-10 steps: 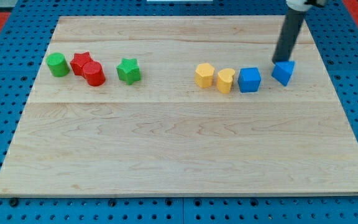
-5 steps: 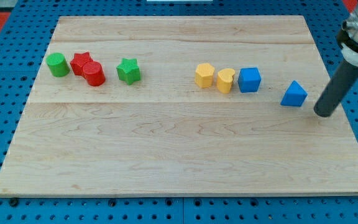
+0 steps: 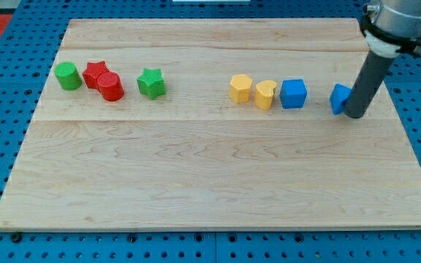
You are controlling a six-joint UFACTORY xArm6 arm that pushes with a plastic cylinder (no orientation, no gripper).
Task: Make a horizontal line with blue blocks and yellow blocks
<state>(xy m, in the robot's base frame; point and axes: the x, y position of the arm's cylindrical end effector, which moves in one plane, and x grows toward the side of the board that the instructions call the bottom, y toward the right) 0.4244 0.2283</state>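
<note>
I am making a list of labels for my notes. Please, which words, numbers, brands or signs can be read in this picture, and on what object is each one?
None: no readable text shows anywhere.
The board is bare wood.
The blocks, such as the blue cube and the yellow heart, carry no marks.
My tip, beside the blue block at the view's right, is plain dark.

A single camera looks down at a slant from beyond the wooden board's (image 3: 218, 190) near edge, framing almost the whole board.

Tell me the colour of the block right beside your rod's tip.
Blue, seen in the camera view; my tip sits at its right edge.
</note>
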